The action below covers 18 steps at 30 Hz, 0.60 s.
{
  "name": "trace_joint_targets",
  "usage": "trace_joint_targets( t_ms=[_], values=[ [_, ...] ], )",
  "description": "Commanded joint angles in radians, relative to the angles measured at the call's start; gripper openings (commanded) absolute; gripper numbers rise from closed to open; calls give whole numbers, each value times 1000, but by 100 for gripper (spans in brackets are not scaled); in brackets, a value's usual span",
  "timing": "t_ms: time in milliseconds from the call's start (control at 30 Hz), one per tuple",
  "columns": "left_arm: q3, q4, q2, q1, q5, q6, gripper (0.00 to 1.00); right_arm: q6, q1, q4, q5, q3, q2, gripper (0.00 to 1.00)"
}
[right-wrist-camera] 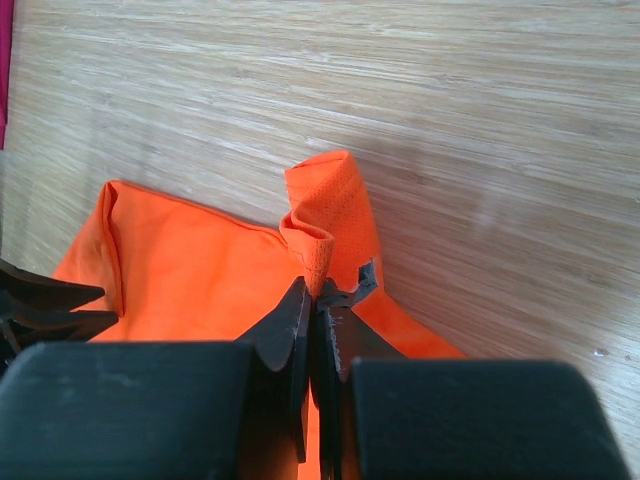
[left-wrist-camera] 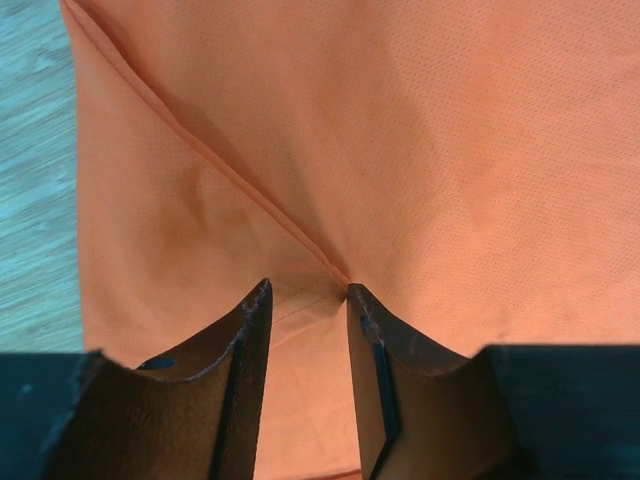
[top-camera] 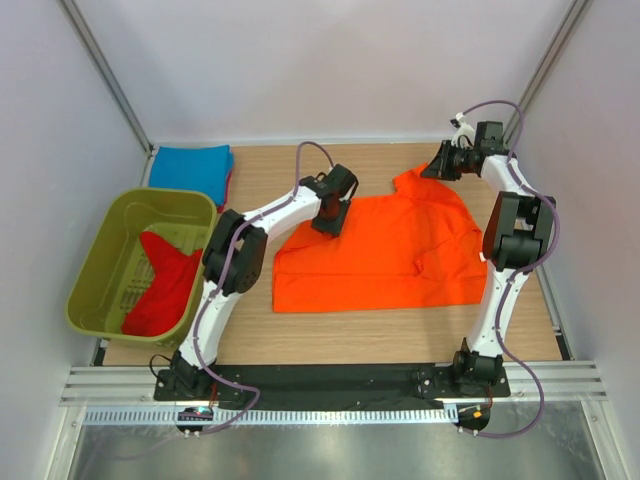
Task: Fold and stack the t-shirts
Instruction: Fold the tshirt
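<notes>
You see the wooden table [top-camera: 400, 330] with the orange t-shirt [top-camera: 390, 250] spread flat across its middle, between the two arms. The green tub [top-camera: 95, 265] sits at the left edge, a red t-shirt [top-camera: 165, 285] crumpled inside it. A folded blue t-shirt [top-camera: 190, 170] lies in the far left corner, just behind the tub. Your left gripper [left-wrist-camera: 308, 290] rests on the orange shirt's left part, jaws spread, a crease running up between the tips. Your right gripper [right-wrist-camera: 318, 290] has its jaws pressed together, pinching a curled edge at the shirt's far end.
</notes>
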Motion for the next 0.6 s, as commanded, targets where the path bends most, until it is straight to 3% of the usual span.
trace_joint_targets(
  t_ms=[0,133,233,300,567],
  values=[
    [34,28,11,-6,25,18,35,-15,-1,9,-9,22,-35,3],
    [36,31,13,-9,24,23,27,-17,-1,9,-12,24,-30,3],
    [36,26,7,-9,28,38,7,-15,-4,-6,-15,35,-24,3],
    [37,5,-13,-9,16,41,0,-18,-6,-7,-9,38,-24,3],
    [19,-63,-111,5,-94,89,0,-12,-24,32,-11,19,-47,1]
  ],
)
